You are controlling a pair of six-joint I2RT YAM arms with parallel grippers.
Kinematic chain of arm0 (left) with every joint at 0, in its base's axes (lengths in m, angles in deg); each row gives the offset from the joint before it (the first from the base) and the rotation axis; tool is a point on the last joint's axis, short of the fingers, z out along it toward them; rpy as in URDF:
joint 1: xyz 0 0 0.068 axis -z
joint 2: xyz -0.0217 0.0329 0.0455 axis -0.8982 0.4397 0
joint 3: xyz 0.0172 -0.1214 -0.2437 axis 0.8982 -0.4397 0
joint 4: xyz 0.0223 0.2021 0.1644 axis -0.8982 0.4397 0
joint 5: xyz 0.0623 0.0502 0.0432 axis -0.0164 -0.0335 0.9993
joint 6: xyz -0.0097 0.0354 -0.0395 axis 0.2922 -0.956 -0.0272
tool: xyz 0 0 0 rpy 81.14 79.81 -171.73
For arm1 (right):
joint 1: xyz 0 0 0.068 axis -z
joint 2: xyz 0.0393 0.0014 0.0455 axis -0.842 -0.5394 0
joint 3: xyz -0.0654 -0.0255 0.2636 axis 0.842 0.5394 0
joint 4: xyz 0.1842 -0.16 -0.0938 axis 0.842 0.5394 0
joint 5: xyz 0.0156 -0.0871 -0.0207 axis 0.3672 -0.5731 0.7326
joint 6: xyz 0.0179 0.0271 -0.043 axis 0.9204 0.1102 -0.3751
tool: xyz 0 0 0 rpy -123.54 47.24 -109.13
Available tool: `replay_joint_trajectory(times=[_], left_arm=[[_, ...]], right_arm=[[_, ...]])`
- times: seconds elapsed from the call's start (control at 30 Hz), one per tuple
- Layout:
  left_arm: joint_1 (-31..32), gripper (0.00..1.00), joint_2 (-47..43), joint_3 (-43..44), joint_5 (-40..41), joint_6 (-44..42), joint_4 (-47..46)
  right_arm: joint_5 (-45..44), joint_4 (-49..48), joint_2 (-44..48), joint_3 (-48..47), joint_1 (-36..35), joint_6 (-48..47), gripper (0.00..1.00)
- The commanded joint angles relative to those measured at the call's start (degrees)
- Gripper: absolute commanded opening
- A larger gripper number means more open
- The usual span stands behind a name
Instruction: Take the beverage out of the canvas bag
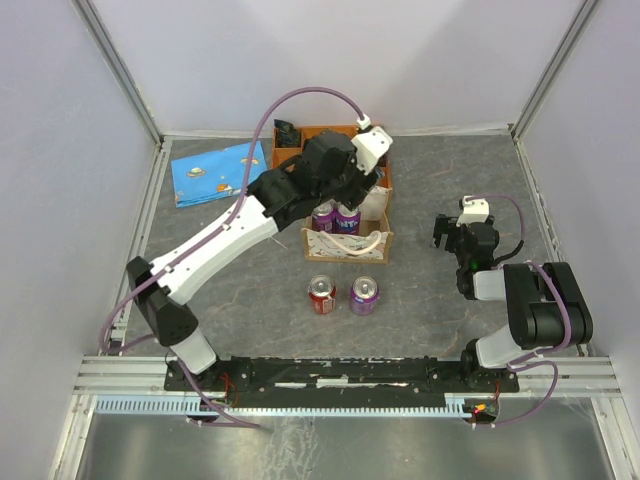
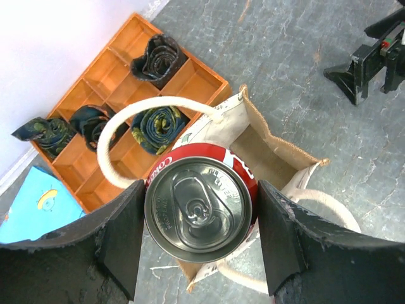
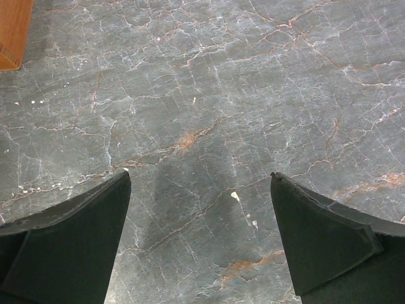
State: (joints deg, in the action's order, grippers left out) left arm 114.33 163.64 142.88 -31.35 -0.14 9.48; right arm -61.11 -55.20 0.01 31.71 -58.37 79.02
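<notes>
Left gripper point(image 2: 200, 196) fills the wrist view, its 2 black fingers point(image 2: 120, 244) clamped on either side of the held can point(image 2: 202, 218), a red soda can w/ silver top and tab facing the lens, upright. Directly under it is the canvas bag point(image 2: 269, 152), mouth open, brown lining showing, 1 thick off-white handle point(image 2: 109, 136) looping up on the tray side. Can's base is hidden, so can't tell if it has cleared the bag rim.

Top view: left arm point(image 1: 215, 245) stretches diagonally from its base at near left, elbow low, forearm rising, wrist bent down over the bag's far half. Bag point(image 1: 345, 247) sits mid-table, touching or just beside the wooden tray point(image 1: 320, 131) behind it. Rolled dark cloths point(image 2: 158, 57) fill several tray compartments. Blue cloth point(image 1: 220, 172) lies flat at far left.

Nearer the bases, a loose red can point(image 1: 322, 295) and a purple can point(image 1: 364, 295) stand side by side, apart from the bag.

Right arm point(image 1: 535, 310) is folded back on itself near its base, forearm pointing away. Right gripper point(image 3: 201, 209) has jaws spread wide, holding nothing, aimed down at the bare grey table point(image 3: 202, 95), well apart from the bag
</notes>
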Motion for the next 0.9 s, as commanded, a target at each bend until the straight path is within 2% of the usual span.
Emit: replay_joint_trajectory(times=[0.0, 0.2, 0.43, 0.63, 0.87], left_arm=[[1.27, 0.03, -10.11, 1.23, 1.68, 2.08, -2.66], [6.81, 0.03, -19.77, -7.32, 3.11, 5.33, -1.40], [16.17, 0.03, -26.21, -18.48, 6.39, 12.31, 1.84], [21.05, 0.03, -30.25, -30.32, 7.32, 16.73, -0.75], [25.86, 0.03, -29.65, -34.12, 6.91, 18.08, -5.08]], right_arm=[[-0.37, -1.16, 0.22, -1.65, -0.21, -0.54, 0.99], [-0.37, -1.16, 0.23, -1.61, -0.19, -0.55, 0.99], [-0.36, -1.19, 0.19, -1.65, -0.21, -0.55, 0.99], [-0.36, -1.16, 0.20, -1.65, -0.21, -0.50, 0.99], [-0.36, -1.24, 0.20, -1.64, -0.21, -0.50, 0.99]])
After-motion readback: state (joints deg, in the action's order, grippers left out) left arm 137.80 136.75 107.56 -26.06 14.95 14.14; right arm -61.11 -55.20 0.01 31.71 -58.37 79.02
